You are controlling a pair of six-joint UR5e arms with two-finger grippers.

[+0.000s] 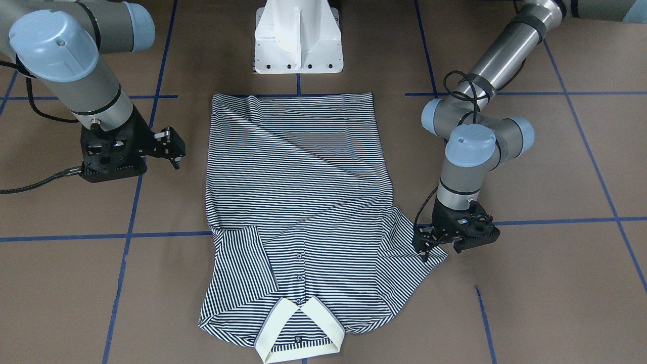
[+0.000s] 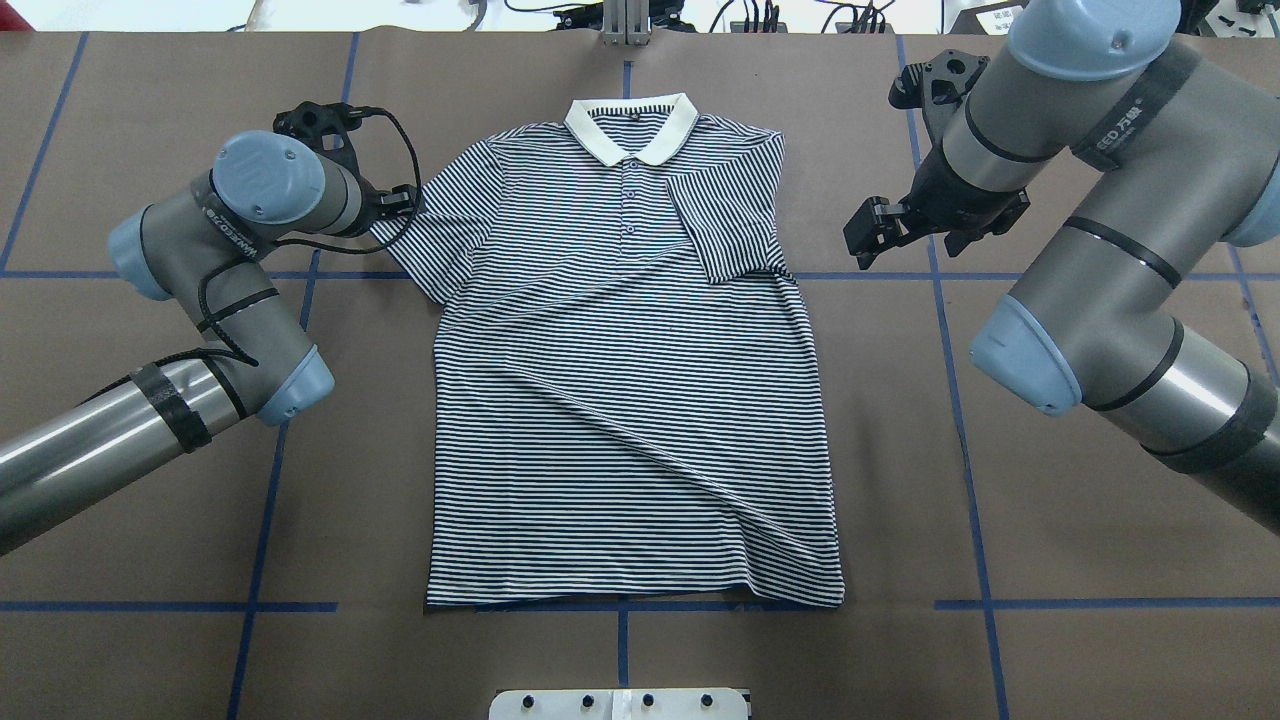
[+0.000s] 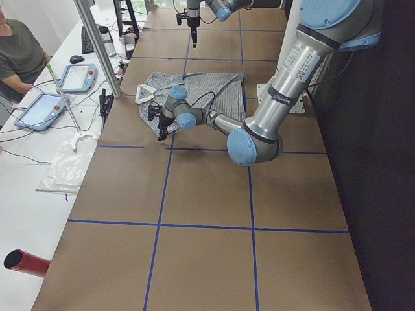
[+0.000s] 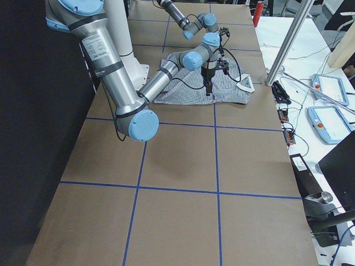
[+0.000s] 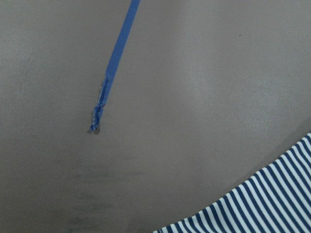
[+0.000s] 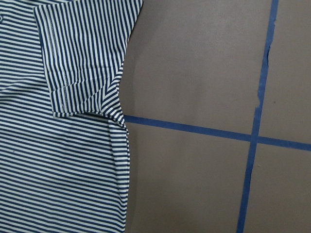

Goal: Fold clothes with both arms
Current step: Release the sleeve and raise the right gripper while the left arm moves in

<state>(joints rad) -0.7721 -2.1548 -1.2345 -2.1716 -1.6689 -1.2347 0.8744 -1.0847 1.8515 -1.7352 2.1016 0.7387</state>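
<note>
The striped polo shirt (image 1: 298,192) (image 2: 620,400) lies flat, front up, with its cream collar (image 2: 630,125) on the far side from the robot. One sleeve (image 2: 725,225) (image 6: 77,73) is folded inward over the chest. The other sleeve (image 2: 440,240) lies spread out. My left gripper (image 1: 423,245) (image 2: 395,205) sits low at that spread sleeve's outer edge; its fingers look open, and the left wrist view shows only a corner of striped cloth (image 5: 262,204). Beside the folded sleeve my right gripper (image 1: 172,149) (image 2: 862,232) hovers open, holding nothing and clear of the shirt.
The white pedestal base (image 1: 298,40) stands just behind the shirt's hem. Blue tape lines (image 6: 252,141) cross the brown table. Along one table edge are tablets (image 3: 65,78), cables and a seated person (image 3: 19,52); a red cylinder (image 3: 26,262) lies near a corner.
</note>
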